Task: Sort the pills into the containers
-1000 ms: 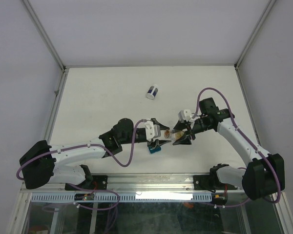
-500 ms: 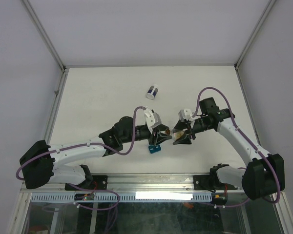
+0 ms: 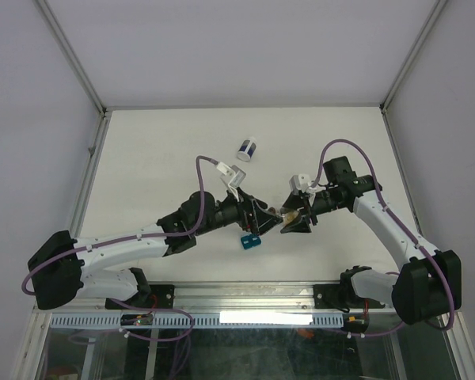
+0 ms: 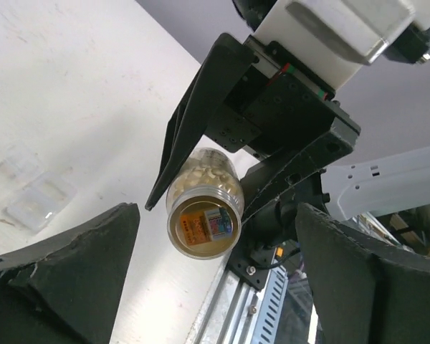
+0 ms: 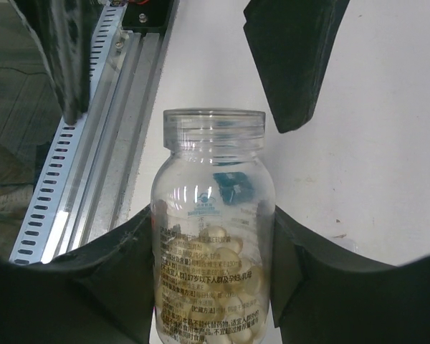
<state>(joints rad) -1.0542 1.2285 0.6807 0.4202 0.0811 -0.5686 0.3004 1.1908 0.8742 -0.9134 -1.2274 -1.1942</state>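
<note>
Right gripper (image 3: 292, 222) clamps a clear bottle (image 5: 213, 186) of pale pills (image 5: 233, 283). Left gripper (image 3: 256, 220) gapes just before its mouth. Teal block (image 3: 248, 241) lies beneath; two clear containers (image 4: 37, 202) lie nearby; white jar (image 3: 247, 149) sits well apart.

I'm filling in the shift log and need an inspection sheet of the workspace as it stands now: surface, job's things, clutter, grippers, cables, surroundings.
Surface: white table, evenly lit.
Job's things: clear bottle part full of pale pills, held sideways. Small clear containers lie on the table, seen only from the left wrist.
Clutter: white jar with dark-blue band farther back. Teal block near the grippers.
Grippers: left gripper open, facing the bottle's end, holding nothing. Right gripper has its jaws shut on the bottle.
Cables: purple left cable and right cable loop free above the arms.
Surroundings: pale walls, metal rail at the near edge.
</note>
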